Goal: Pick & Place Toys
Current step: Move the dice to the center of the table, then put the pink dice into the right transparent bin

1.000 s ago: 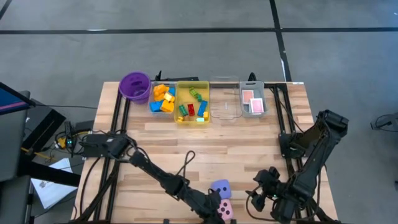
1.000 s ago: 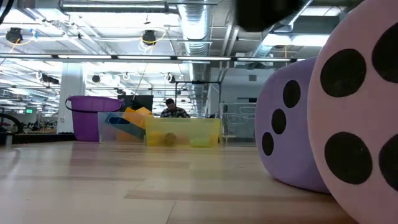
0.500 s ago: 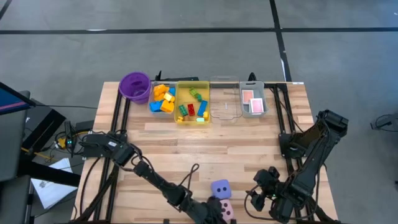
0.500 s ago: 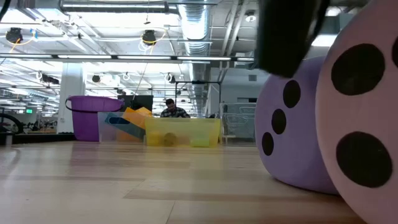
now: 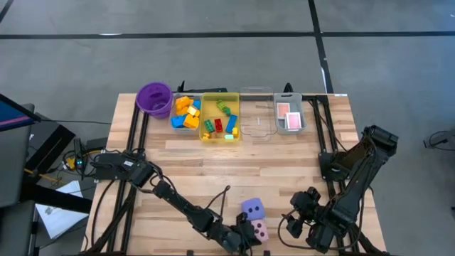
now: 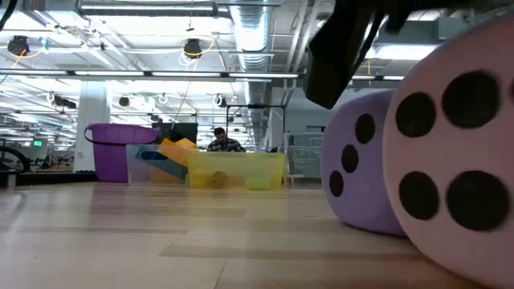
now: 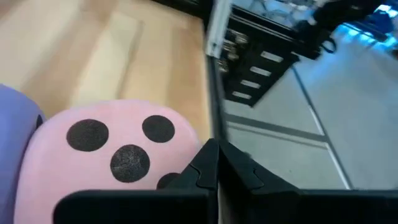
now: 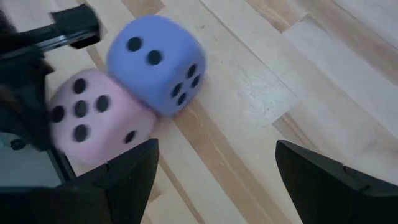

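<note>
Two soft dice sit side by side on the table near its front edge, the purple die (image 5: 252, 208) just beyond the pink die (image 5: 260, 230). They touch each other in the right wrist view, purple die (image 8: 155, 62) and pink die (image 8: 99, 115). My left gripper (image 5: 240, 236) is shut, low at the pink die's left side. My right gripper (image 8: 217, 186) hangs open above bare table to the right of the dice (image 5: 302, 213), with nothing between its fingers. My left gripper lays its shut fingers (image 7: 214, 165) against the pink die's left side (image 7: 171, 177). It comes slanting down from the table's left. The die rests on the table and leans against the purple die.
At the far edge stand a purple cup (image 5: 153, 98), a clear tray of bricks (image 5: 185, 112), a yellow tray of bricks (image 5: 219, 117), a clear tray (image 5: 257, 121) and a tray with pink cards (image 5: 288, 117). The table's near edge lies just past the dice.
My left gripper has sunk toward the table and rolled, staying shut, and has come against the pink die. The pink die has slid a little toward the far edge, and the purple die has been nudged along with it.
</note>
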Action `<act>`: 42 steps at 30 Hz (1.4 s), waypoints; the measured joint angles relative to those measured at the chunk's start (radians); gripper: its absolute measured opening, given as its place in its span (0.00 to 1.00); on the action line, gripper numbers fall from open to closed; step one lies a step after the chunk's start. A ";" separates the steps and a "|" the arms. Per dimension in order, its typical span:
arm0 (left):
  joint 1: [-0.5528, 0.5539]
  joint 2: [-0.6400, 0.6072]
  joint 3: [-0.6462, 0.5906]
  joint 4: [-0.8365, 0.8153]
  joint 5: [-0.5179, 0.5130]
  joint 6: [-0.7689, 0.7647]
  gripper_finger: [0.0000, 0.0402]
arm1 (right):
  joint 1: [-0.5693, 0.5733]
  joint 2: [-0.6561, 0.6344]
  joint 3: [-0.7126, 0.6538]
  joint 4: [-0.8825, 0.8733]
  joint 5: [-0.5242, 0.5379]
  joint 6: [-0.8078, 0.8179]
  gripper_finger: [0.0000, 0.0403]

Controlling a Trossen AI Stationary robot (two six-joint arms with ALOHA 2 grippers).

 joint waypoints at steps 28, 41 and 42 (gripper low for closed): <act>0.248 -0.105 -0.009 -0.499 -0.437 -0.186 0.00 | -0.016 -0.001 0.000 -0.003 0.014 -0.066 0.78; 0.239 -0.296 -0.010 -0.536 -0.430 -0.075 0.00 | -0.033 -0.001 0.000 -0.048 0.273 -0.159 0.78; 0.240 -0.324 -0.010 -0.541 -0.430 -0.038 0.00 | -0.036 -0.004 -0.006 -0.048 0.284 -0.159 0.78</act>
